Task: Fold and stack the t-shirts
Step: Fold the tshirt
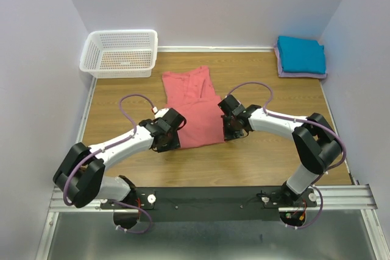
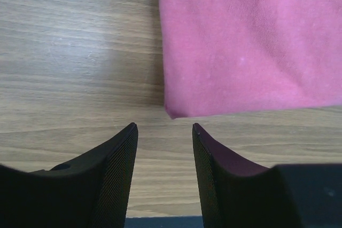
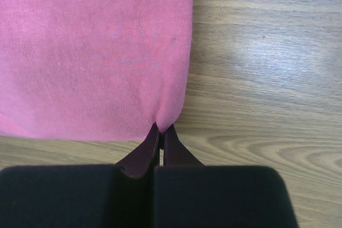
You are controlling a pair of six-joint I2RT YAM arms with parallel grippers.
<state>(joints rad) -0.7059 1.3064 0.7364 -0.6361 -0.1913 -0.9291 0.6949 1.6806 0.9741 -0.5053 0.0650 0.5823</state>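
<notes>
The salmon-pink t-shirt [image 1: 195, 106] lies part-folded in the middle of the wooden table. My left gripper [image 1: 166, 140] is open just short of its near left corner [image 2: 176, 111], touching nothing [image 2: 163, 127]. My right gripper [image 1: 231, 132] is shut on the shirt's near right corner; the cloth [image 3: 96, 52] puckers into the fingertips [image 3: 162, 130]. The teal-blue t-shirt [image 1: 300, 54] lies folded on top of the folded pale lavender t-shirt [image 1: 281, 69] at the back right corner.
A white lattice basket [image 1: 120, 53] stands at the back left corner. White walls close in the table on the left, back and right. Bare wood [image 1: 262, 159] lies in front of the shirt and to its sides.
</notes>
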